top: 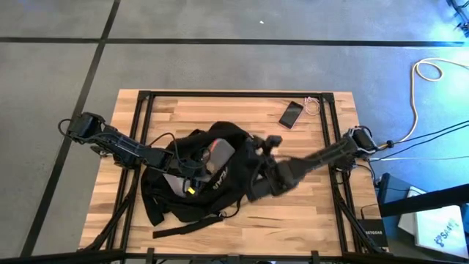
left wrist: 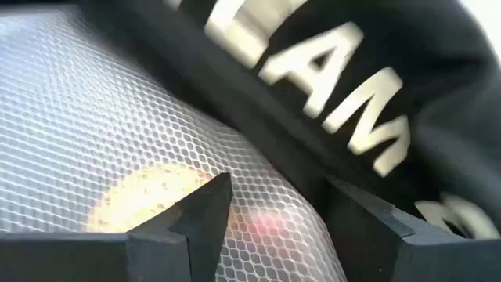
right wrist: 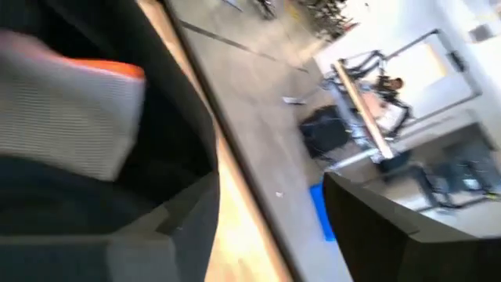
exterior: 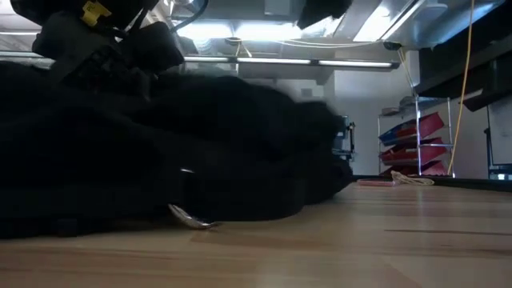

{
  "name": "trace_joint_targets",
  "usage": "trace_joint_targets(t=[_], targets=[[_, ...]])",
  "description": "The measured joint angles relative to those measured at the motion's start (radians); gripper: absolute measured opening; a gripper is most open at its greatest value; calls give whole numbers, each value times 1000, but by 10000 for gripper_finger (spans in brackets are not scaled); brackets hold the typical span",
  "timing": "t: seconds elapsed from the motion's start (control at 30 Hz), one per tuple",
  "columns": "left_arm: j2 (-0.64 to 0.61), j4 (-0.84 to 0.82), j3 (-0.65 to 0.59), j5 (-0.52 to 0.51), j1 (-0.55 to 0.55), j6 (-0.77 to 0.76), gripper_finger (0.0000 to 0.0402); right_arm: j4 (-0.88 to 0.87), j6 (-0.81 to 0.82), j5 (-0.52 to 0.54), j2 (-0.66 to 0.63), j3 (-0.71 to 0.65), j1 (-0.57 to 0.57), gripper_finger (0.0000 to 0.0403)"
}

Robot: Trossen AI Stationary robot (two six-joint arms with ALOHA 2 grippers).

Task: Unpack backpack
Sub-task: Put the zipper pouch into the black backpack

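Observation:
The black backpack (top: 212, 183) lies slumped on the middle of the wooden table and fills the left and middle of the low view (exterior: 160, 144). Its white lettering (left wrist: 329, 86) shows on the fabric. A grey mesh pouch (top: 218, 152) sits in its open top (left wrist: 117, 133). My left gripper (top: 192, 174) reaches in from the table's left; its fingers stand apart (left wrist: 282, 188) at the pouch's rounded edge, beside the backpack's black rim. My right gripper (top: 253, 142) hovers over the backpack's right part, open (right wrist: 270, 178), with nothing between its fingers; the pouch (right wrist: 70, 117) shows off to one side. My left gripper has the mesh pouch's rounded edge (left wrist: 266, 227) between its two fingers, slanting down from the table's left. Whether the fingers touch the pouch or the black fabric beside it, I cannot tell.
A black phone (top: 291, 114) and a coiled white cable (top: 314, 106) lie at the table's far right. Black frame rails (top: 143, 117) run along the left and right sides. A strap with a metal buckle (exterior: 188, 216) trails toward the near edge. Bare wood (top: 308, 213) lies at the near right.

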Motion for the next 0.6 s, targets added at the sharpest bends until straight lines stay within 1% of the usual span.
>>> trace_joint_targets(t=[0.13,0.23,0.3,0.4,0.47,0.53,0.6], targets=[[0,2,0,-67,0,18,186,-30,112,-32,0,0,92,175],[0,3,0,-122,0,19,186,-17,139,-29,0,0,141,158],[0,3,0,-138,0,19,186,0,138,-29,0,0,155,151],[0,5,0,-138,1,19,186,26,134,13,0,0,144,146],[0,4,0,-139,1,19,186,54,105,37,0,0,115,145],[0,3,0,-139,1,30,186,81,86,34,0,0,71,146],[-6,1,1,-152,0,45,186,105,78,8,1,0,20,152]])
